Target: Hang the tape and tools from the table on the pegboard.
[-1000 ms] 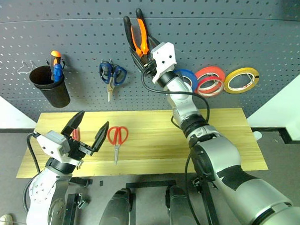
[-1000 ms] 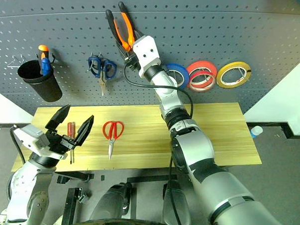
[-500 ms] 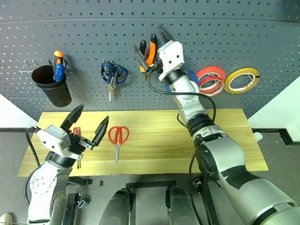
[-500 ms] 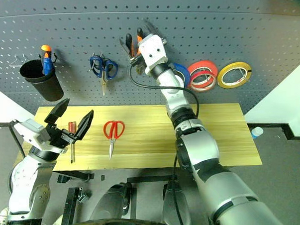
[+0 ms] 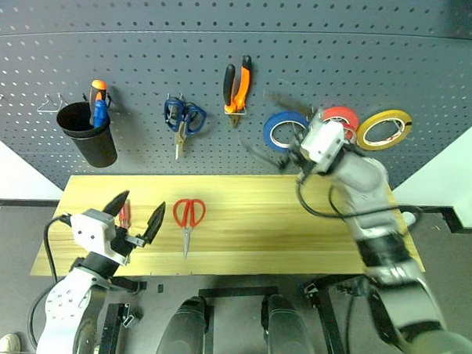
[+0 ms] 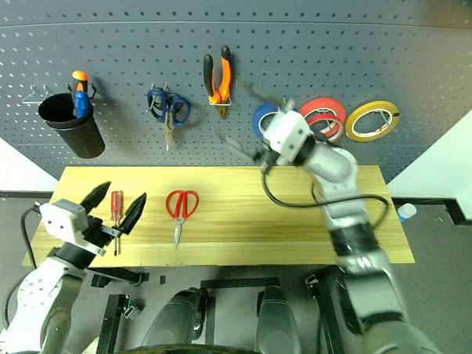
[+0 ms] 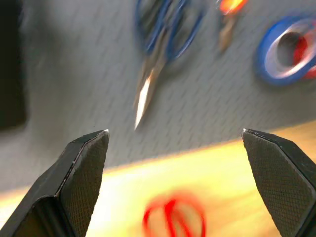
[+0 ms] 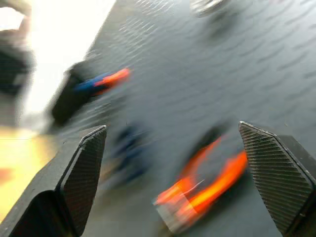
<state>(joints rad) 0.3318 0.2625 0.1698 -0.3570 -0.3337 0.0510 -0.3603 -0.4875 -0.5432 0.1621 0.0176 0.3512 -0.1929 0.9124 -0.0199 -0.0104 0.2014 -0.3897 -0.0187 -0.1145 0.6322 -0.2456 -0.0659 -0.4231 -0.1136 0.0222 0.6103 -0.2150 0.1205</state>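
pliers [image 5: 237, 84] hang on pegboard [image 5: 147, 55]; red-handled scissors [image 5: 188, 218] and red screwdriver [image 5: 125, 214] lie on counter [image 5: 281, 226] | left tool [image 5: 135, 217] wide open, empty, beside screwdriver | right tool [image 5: 271, 131] open, empty, before pegboard

Orange-and-black-handled pliers [image 5: 237, 91] hang nose-down on the dark grey perforated pegboard [image 5: 366, 65]. On the light wooden bench [image 5: 296, 227], red-handled scissors [image 5: 187, 220] lie just beside the left jaws; the small red-handled screwdriver [image 6: 115, 219] lies between them.

Pliers [image 5: 237, 84] now hanging on pegboard [image 5: 147, 48], right gripper [image 5: 273, 134] released and withdrawn, left gripper [image 5: 135, 213] lowered toward table [image 5: 296, 227].
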